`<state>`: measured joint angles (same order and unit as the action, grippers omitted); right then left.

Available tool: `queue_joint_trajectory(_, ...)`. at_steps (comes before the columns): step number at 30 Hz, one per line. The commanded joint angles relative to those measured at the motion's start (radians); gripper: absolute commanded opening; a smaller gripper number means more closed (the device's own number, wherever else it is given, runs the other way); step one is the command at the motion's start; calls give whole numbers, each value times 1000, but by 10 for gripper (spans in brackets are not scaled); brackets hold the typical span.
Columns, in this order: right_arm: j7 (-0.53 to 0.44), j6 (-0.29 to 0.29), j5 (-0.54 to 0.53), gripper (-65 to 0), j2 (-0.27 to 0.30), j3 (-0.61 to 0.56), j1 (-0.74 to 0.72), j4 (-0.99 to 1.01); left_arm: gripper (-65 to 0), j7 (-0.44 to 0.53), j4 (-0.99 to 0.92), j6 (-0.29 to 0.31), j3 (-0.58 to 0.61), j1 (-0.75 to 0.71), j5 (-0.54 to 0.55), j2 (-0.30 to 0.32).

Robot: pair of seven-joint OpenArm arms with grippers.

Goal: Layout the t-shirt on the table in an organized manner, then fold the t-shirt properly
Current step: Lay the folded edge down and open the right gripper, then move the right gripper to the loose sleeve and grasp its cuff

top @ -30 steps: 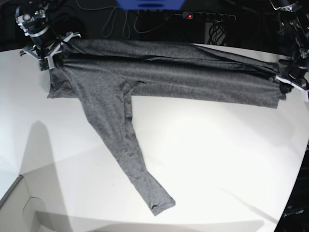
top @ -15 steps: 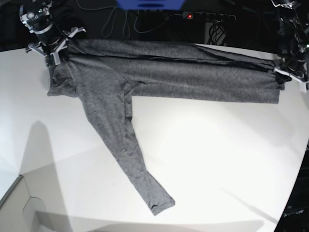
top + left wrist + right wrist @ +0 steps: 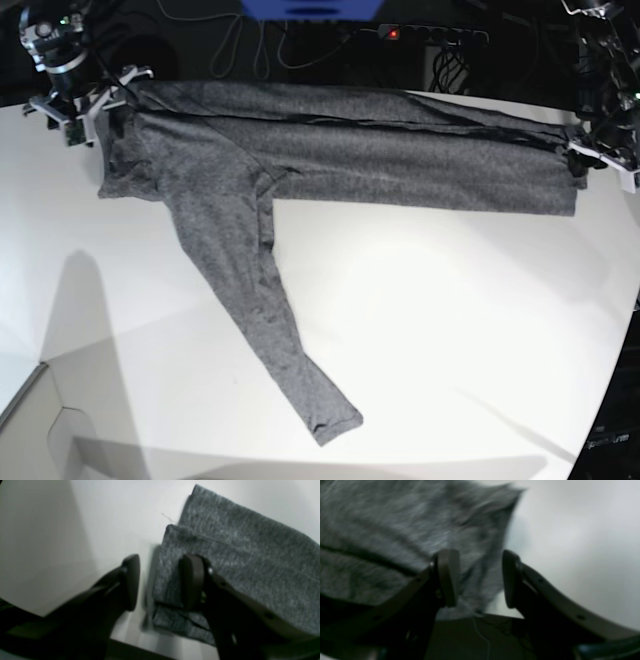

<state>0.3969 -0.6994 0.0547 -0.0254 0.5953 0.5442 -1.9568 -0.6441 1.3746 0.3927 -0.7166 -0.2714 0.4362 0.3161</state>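
The charcoal-grey t-shirt lies as a long band across the far side of the white table, with one sleeve running toward the front edge. My right gripper hovers at the shirt's left end. In the right wrist view that gripper is open, with blurred shirt fabric behind its fingers. My left gripper is at the shirt's right end. The left wrist view shows it open over the shirt's corner, one finger above the cloth, holding nothing.
A power strip with a red light and cables lie behind the table in the dark. The table's curved edge runs down the right side. A pale box corner sits at the lower left.
Both grippers have opened and let go of the shirt's ends. The shirt's far edge has settled flat on the table. The right gripper has risen slightly.
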Motion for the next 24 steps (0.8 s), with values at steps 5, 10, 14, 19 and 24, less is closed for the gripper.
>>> queue_joint_trajectory(5,-17,1,-63,-363,3,30,-57,-26,-379,16,18,1,-8,-12,13,21)
queue_joint_trajectory(10,156,1,-63,-363,3,-30,-224,-23,-379,16,18,1,-8,-13,13,18)
queue_joint_trajectory(14,300,1,-62,-362,5,-119,-382,-5,-379,16,18,1,-8,-10,13,21)
queue_joint_trajectory(19,411,1,-62,-362,5,-251,-602,158,-378,16,16,12,-7,-4,13,18)
queue_joint_trajectory(24,388,1,-62,-361,9,-361,-827,478,-378,16,16,119,-4,-1,13,12)
